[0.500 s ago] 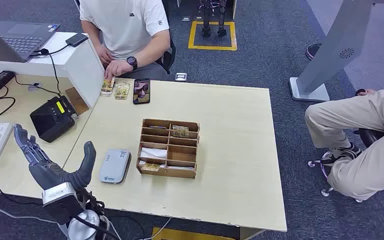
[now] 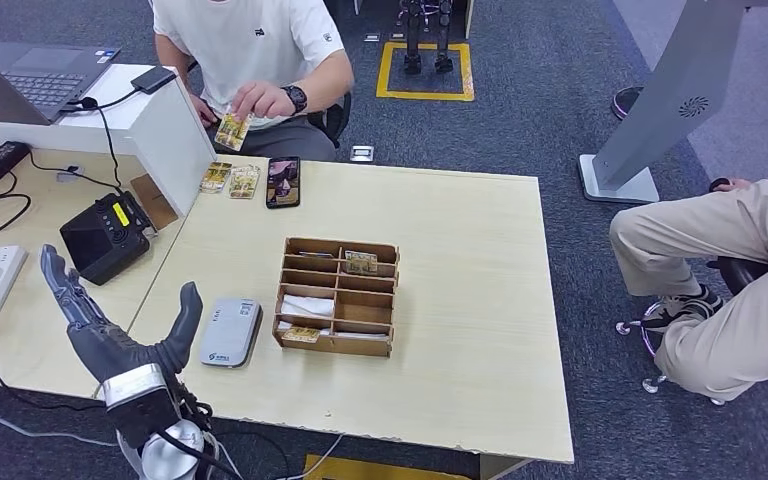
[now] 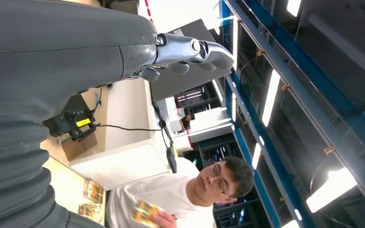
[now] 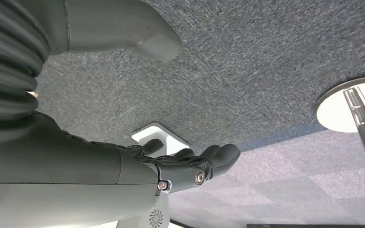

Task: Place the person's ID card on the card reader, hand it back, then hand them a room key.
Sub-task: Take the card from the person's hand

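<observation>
Left hand [image 2: 110,335] spread wide, empty; right hand [image 4: 185,166] empty, fingers extended; card reader [image 2: 230,331] label unreadable.

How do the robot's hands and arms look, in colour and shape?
The left hand is dark grey, with long segmented fingers and a thick thumb. Below it sits a silver wrist band, then a dark cuff and a rounded silver arm joint with black cables beside it. The left wrist view shows a grey ribbed cover. The right hand has the same dark fingers, with small silver screws at the knuckles.
</observation>
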Tool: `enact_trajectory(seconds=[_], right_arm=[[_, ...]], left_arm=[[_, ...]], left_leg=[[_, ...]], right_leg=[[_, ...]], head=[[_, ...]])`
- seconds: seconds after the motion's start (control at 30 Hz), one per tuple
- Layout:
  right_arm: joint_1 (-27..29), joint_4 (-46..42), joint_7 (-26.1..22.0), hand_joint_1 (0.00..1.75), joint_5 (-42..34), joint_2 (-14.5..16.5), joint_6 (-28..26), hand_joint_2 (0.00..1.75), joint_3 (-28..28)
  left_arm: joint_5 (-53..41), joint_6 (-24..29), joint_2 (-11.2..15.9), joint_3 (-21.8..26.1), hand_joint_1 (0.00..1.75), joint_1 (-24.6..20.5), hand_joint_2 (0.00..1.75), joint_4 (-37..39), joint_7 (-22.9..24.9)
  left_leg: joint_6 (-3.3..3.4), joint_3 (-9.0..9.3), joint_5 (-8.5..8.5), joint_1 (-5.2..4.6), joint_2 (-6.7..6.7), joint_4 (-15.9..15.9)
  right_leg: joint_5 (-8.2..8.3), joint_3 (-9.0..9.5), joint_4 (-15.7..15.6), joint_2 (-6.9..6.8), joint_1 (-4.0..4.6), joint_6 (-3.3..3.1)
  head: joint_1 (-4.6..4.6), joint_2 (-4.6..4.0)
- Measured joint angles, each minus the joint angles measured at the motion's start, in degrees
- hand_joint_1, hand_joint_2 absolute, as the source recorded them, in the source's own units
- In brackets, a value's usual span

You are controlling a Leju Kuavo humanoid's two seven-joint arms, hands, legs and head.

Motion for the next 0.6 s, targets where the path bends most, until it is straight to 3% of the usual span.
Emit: enact_trajectory(seconds=[0.23,0.4,0.6], right_arm=[[-0.11,0.14,-1.32,0.00,2.44,0.00,0.00,1.75,0.00],[-0.34,0.39,-1.88,0.00,3.60,0.00,0.00,1.75,0.00],[-0.55,0.85,-2.96,0.00,4.35,0.00,0.00,1.75,0.00]], left_arm=[[-4.02,0.00,0.13,0.41,0.00,-1.84,1.75,6.65,3.82],[-3.80,0.00,0.28,0.41,0.00,-5.93,1.75,12.01,6.44],[-7.43,0.02,0.16,1.56,0.00,-12.20,1.75,17.13,5.92]], left_leg=[[0.00,0.04,0.01,0.00,0.01,0.01],[-0.01,0.05,0.04,0.00,0.00,0.01],[0.01,0.03,0.07,0.00,-0.03,0.01]], right_leg=[[0.01,-0.02,0.00,0.01,0.00,0.00],[0.02,0.02,0.01,0.01,0.00,-0.01],[0.03,0.04,0.02,-0.03,0.00,-0.02]], head=[[0.01,0.00],[0.01,0.00],[0.01,0.00]])
